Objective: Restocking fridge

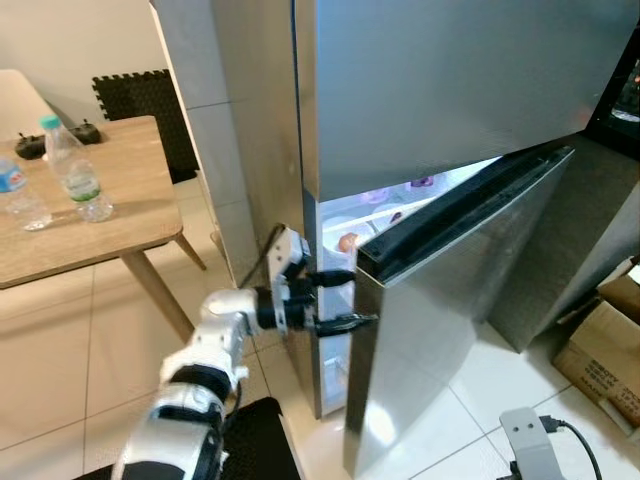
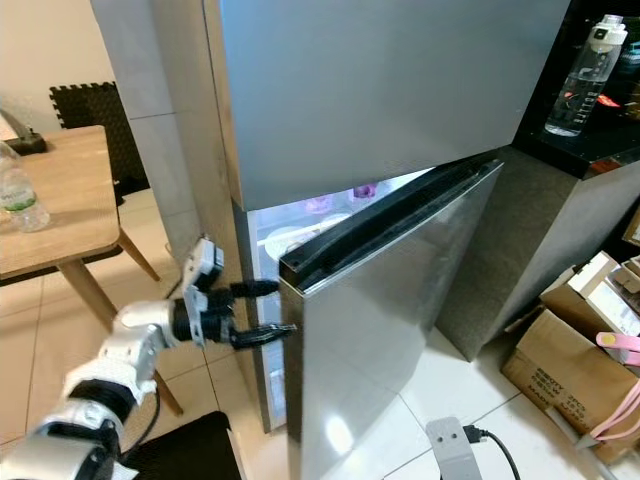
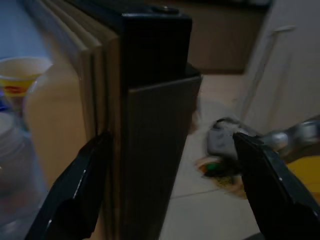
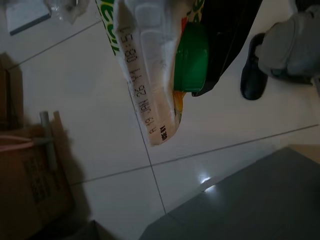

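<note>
The tall steel fridge (image 1: 420, 90) stands against the wall, its upper door closed and its lower door (image 1: 450, 300) swung partly out, so the lit inside shows through the gap. On the bright shelf behind the gap sit a few small items, among them a round brownish one (image 1: 347, 241); what they are cannot be told.

To the robot's left is a wooden surface (image 1: 90, 215) carrying two water bottles (image 1: 75, 170). Cardboard boxes (image 2: 575, 355) lie on the tiled floor at the right, and another bottle (image 2: 585, 75) stands on a dark shelf beside the fridge.

The left gripper (image 1: 345, 298) reaches to the free edge of the lower door. Its jaws are spread apart, one finger (image 3: 75, 195) on the inner side of the door edge and the other on the outer side, not clenched on it.

The right gripper (image 4: 200, 60) hangs over the floor tiles, jaws clamped on a carton (image 4: 150, 60) with a green cap (image 4: 192, 57) and a printed date.
</note>
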`<state>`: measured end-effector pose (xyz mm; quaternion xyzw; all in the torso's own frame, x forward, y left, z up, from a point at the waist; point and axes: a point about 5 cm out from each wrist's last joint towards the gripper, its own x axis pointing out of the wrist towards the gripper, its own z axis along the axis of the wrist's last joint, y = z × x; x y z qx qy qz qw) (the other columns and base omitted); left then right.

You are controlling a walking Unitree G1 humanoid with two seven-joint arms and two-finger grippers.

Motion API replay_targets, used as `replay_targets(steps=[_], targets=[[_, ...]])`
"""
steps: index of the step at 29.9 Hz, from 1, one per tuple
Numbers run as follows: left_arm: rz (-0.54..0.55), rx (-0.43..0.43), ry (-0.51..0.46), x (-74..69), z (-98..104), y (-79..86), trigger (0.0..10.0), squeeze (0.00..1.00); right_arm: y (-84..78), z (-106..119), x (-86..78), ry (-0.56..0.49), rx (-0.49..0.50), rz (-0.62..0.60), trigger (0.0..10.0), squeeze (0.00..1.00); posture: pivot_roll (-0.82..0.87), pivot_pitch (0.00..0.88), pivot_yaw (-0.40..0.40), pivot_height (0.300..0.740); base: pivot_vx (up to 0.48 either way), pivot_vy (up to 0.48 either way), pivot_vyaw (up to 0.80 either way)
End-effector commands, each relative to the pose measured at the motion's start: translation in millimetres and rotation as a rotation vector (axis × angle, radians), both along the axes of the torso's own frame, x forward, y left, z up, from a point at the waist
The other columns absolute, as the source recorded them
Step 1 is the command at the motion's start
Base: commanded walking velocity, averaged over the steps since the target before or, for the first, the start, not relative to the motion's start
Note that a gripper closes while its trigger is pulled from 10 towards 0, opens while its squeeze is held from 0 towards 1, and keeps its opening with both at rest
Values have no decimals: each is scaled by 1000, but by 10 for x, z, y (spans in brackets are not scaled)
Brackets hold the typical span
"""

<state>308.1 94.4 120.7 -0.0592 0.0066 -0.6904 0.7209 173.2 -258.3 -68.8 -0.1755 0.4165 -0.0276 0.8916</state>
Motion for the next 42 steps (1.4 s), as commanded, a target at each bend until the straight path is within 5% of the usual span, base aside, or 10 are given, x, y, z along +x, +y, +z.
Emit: replay_targets(steps=[1, 4, 7, 15, 17, 26, 27, 36, 42], targets=[[-125, -33, 3, -94, 74, -143, 10000, 0, -11, -25, -51, 21, -1, -15, 10000, 0, -67, 0, -4, 740, 0, 0, 0], [-168, -47, 30, -154, 83, -130, 10000, 0, -15, -57, -120, 46, -5, -19, 10000, 0, -65, 0, -4, 740, 0, 0, 0], [-98, 8, 56, -107, -46, -19, 10000, 0, -24, -83, -181, 67, -3, -33, 10000, 0, -62, 0, -4, 740, 0, 0, 0], [235, 186, 213, -100, -541, 425, 10000, 0, -36, -121, -276, 100, -6, -50, 10000, 0, -65, 0, -1, 740, 0, 0, 0], [431, 303, 345, -240, -878, 734, 10000, 0, -40, -138, -315, 120, -7, -60, 10000, 0, -64, 0, -2, 740, 0, 0, 0], [750, 438, 532, -535, -1317, 1108, 10000, 0, -19, -188, -417, 168, -5, -59, 10000, 0, -62, 0, -2, 740, 0, 0, 0], [868, 503, 608, -717, -1498, 1209, 10000, 0, -35, -215, -499, 200, -16, -81, 10000, 0, -61, 0, -3, 740, 0, 0, 0], [1036, 602, 742, -1075, -1781, 1306, 10000, 0, -82, -275, -720, 286, -25, -156, 10000, 0, -60, 0, -5, 740, 0, 0, 0], [1194, 644, 936, -1484, -2019, 1350, 10000, 0, -37, -317, -815, 322, 18, -208, 10000, 0, -61, 0, -5, 740, 0, 0, 0]])
